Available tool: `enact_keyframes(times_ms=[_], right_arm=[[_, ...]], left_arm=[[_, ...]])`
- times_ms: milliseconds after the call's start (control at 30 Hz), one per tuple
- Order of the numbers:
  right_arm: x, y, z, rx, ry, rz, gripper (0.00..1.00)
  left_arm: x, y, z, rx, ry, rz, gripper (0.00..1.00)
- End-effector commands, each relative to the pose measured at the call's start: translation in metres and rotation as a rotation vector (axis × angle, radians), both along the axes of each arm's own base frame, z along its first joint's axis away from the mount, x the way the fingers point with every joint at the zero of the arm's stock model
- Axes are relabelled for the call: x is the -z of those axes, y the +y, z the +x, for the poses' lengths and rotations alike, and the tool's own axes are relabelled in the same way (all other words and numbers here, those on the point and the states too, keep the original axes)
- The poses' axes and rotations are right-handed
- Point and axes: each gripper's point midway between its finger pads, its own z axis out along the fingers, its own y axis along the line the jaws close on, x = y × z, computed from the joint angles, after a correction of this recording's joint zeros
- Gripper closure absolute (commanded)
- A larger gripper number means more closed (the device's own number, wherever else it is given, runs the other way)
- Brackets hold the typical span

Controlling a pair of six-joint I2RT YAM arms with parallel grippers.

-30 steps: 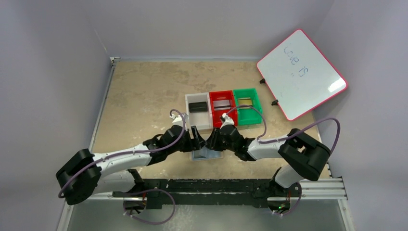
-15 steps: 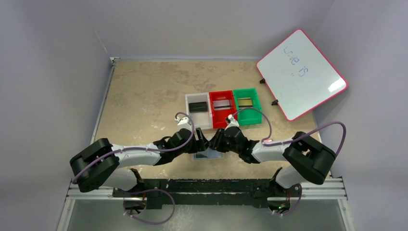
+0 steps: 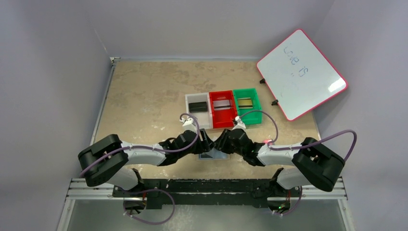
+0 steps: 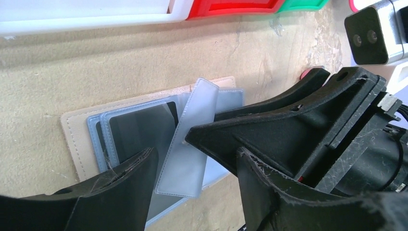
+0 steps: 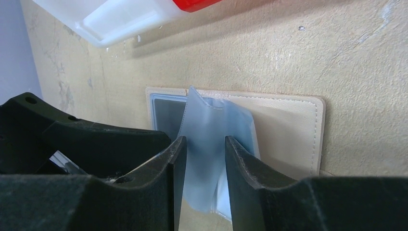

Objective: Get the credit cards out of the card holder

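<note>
The left arm has sunk lower and both have closed in on the card holder (image 3: pixel 213 155), which lies open at the near middle of the table (image 3: pixel 144 96). The right claw (image 5: pixel 204 144), narrow, straddles a raised blue pocket flap (image 4: pixel 192 130); I cannot tell if it grips. The left claw (image 4: pixel 195 161) gapes wide beside a dark card (image 4: pixel 142 134) that is not yet out.

From above, the left pincer (image 3: pixel 205 142) and the right pincer (image 3: pixel 220 141) are covering most of the card holder (image 3: pixel 212 155), and only its near edge is showing. The writing on the whiteboard (image 3: pixel 300 72) is coming through too faint to read.

In the left wrist view, that pincer's own fingers (image 4: pixel 120 187) are hiding the holder's lower edge, the right pincer is masking its right half, and the top edge is cutting off the bins (image 4: pixel 231 6). A dark panel (image 4: pixel 142 130) is lying under a clear pocket. Whether it is a card is not coming through.

In the right wrist view, the fingers are hiding where the translucent flap (image 5: pixel 207 125) ends.
</note>
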Motion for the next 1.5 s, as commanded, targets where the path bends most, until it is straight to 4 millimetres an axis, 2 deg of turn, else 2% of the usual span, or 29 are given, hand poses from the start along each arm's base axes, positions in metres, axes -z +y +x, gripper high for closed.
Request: enact_keyframes(times_ms=[0, 133, 267, 400, 567, 767, 1067, 1467], right_arm=[[-0.001, -0.003, 0.003, 0.032, -0.002, 0.004, 0.61], [0.0, -0.004, 0.001, 0.035, 0.002, 0.007, 0.62], [0.0, -0.005, 0.0, 0.042, 0.004, 0.016, 0.63], [-0.001, -0.006, 0.0, 0.043, 0.001, 0.02, 0.63], [0.0, -0.007, -0.001, 0.05, 0.005, 0.022, 0.64], [-0.001, -0.009, -0.001, 0.057, 0.004, 0.032, 0.66], [-0.005, -0.011, -0.003, 0.069, -0.013, 0.071, 0.68], [-0.007, -0.014, -0.004, 0.08, -0.019, 0.086, 0.7]], left_arm=[[-0.019, -0.02, -0.007, 0.047, -0.002, -0.085, 0.42], [-0.022, -0.012, -0.005, 0.01, -0.009, -0.093, 0.51], [-0.016, -0.004, -0.005, -0.016, -0.001, -0.063, 0.57], [-0.011, 0.008, -0.003, -0.057, 0.0, -0.027, 0.55], [-0.017, 0.02, 0.002, -0.102, -0.026, -0.004, 0.5], [-0.01, 0.024, 0.001, -0.1, -0.018, 0.038, 0.5], [-0.004, 0.019, 0.0, -0.075, -0.007, 0.053, 0.56], [-0.003, -0.008, -0.008, 0.036, 0.017, 0.018, 0.58]])
